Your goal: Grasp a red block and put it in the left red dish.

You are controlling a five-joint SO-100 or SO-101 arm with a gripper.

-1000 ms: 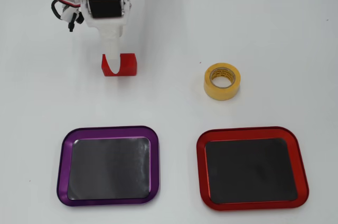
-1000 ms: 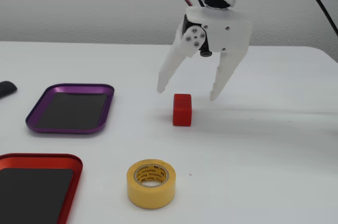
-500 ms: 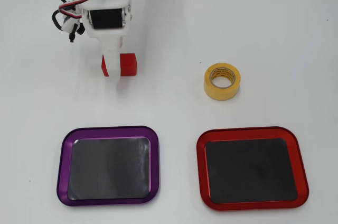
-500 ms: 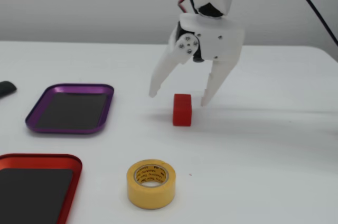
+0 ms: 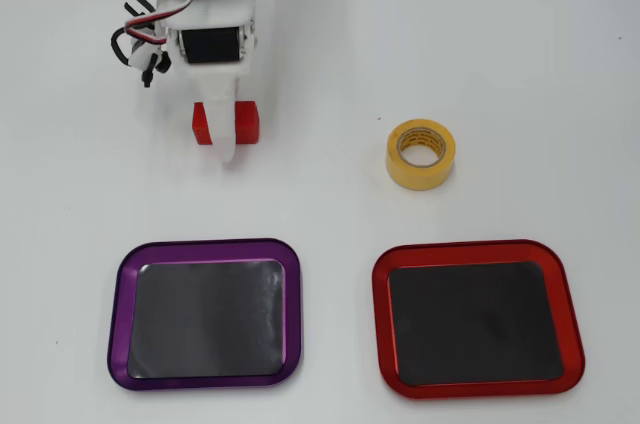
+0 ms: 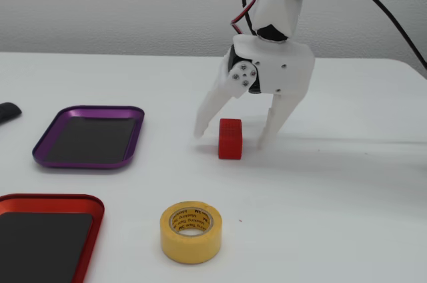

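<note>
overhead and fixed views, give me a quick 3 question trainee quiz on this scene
1. True or false: the gripper is open with its fingers on either side of the red block.
2. In the overhead view, which tray lies nearer the block: A) the purple tray B) the red dish?
3. Fill in: the yellow tape roll lies flat on the ____.

Key: 1 true; 2 A; 3 table.
</note>
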